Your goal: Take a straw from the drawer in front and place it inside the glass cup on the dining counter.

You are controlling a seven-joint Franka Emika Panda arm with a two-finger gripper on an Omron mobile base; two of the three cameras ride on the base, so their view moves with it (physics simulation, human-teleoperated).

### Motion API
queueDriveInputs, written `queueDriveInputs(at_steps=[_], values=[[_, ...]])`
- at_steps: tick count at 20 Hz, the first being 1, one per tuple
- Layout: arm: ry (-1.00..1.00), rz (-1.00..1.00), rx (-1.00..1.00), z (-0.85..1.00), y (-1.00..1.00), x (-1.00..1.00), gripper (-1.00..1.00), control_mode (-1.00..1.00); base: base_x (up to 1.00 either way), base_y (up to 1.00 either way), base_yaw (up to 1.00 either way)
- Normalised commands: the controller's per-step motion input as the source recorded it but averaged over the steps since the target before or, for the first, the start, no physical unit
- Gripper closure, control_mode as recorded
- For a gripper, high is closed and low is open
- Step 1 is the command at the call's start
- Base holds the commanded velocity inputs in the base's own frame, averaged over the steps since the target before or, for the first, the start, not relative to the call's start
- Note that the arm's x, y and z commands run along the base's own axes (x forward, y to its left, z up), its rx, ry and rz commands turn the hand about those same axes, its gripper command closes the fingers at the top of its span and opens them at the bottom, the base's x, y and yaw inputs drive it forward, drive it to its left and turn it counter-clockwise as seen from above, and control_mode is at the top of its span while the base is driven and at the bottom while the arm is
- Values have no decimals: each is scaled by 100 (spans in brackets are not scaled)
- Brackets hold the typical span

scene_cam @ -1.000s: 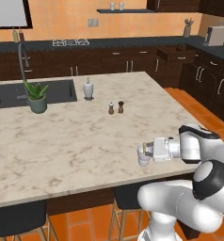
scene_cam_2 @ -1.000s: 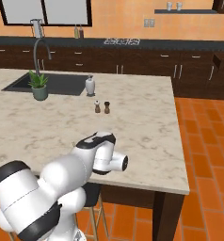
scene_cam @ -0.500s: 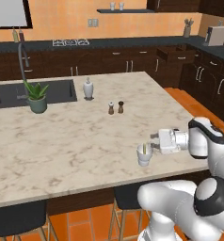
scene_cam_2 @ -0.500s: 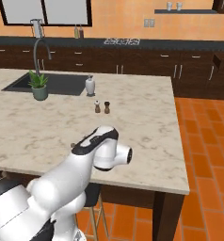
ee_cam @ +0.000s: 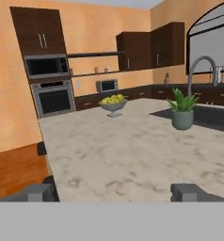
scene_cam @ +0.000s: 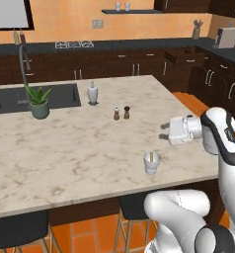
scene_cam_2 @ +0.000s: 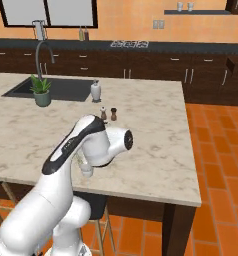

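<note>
The glass cup (scene_cam: 151, 163) stands upright on the dining counter (scene_cam: 75, 148) near its front edge, with the thin tan straw (scene_cam: 150, 156) standing inside it. My gripper (scene_cam: 163, 133) hovers a little above and to the right of the cup, pointing left, open and holding nothing. In the hand view its fingertips (ee_cam: 187, 190) sit far apart with bare marble between them. My arm covers most of the cup (scene_cam_2: 86, 171) in the right base view. The dark drawer (scene_cam: 187, 58) is pulled out of the back right cabinets.
Salt and pepper shakers (scene_cam: 121, 113), a white soap bottle (scene_cam: 92, 93) and a potted plant (scene_cam: 39, 101) stand farther back, beside the sink (scene_cam: 11, 99). A fruit bowl (ee_cam: 113, 106) sits at the counter's far end. Stools (scene_cam: 16, 230) stand under the front edge.
My hand has drawn back from the cup, moving right and slightly up. The cup now stands free with the straw in it.
</note>
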Motion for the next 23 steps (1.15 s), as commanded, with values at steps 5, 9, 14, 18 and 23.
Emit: queueDriveInputs(at_steps=[5, 9, 14, 18, 23], values=[[6, -1, -36, 25, 80, -37, -100, -100, 0, 0, 0], [11, 0, -37, 10, 78, -33, -100, -100, 0, 0, 0], [16, 0, -34, 0, 71, -57, -100, -100, 0, 0, 0], [18, 0, -29, -6, 62, -77, -100, -100, 0, 0, 0], [16, 0, -23, -19, 47, -93, -100, -100, 0, 0, 0]])
